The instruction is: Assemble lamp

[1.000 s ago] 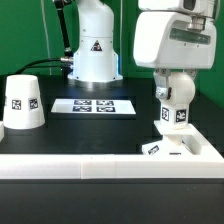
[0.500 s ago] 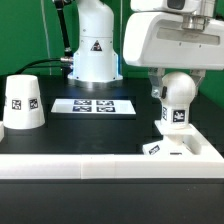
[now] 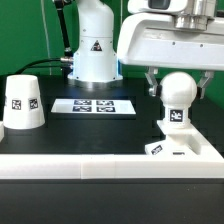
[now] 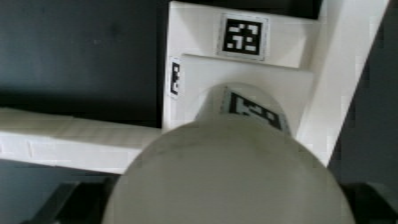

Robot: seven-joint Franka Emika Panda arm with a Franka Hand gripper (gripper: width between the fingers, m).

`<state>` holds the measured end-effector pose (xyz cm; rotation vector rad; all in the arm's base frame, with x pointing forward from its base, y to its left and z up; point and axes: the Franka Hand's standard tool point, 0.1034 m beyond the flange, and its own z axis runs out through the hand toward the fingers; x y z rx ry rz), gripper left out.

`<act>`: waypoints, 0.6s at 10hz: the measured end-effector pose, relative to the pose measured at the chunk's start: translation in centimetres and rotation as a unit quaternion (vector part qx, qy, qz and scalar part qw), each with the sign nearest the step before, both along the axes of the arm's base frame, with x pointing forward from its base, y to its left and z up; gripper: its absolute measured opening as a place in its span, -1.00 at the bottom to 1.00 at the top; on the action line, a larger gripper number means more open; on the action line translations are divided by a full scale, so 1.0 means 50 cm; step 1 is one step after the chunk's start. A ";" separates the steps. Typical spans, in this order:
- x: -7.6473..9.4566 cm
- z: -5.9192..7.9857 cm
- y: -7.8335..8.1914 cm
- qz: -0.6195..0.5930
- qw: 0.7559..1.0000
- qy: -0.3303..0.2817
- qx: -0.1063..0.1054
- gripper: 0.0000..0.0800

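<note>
Bulb (image 3: 177,100) stands seated on base (image 3: 185,146), fitting step in hand. Gripper (image 3: 176,85) fingers straddle it closed, still gripping. You next fetch shade (image 3: 22,104), far left

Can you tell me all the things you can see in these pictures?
Matte white tapered plastic lamp shade: one, white with a square tag, on the black table at the exterior view's left.
Matte white ball-shaped bulb: one, white, tagged below the ball, upright on the base.
Low angular white lamp base: one, white with tags, at the exterior view's right.
Marker board: one, flat, white, mid-table.
Long white rail: one, white, along the table's front edge.
Robot gripper: one, white, over the bulb; fingers on either side of the ball.
</note>
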<state>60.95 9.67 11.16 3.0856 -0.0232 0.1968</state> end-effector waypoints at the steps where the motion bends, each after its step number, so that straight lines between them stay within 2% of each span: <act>1: -0.001 0.000 0.000 -0.045 0.999 -0.001 0.005 0.45; 6: -0.002 -0.002 -0.001 -0.166 0.986 -0.003 0.026 0.45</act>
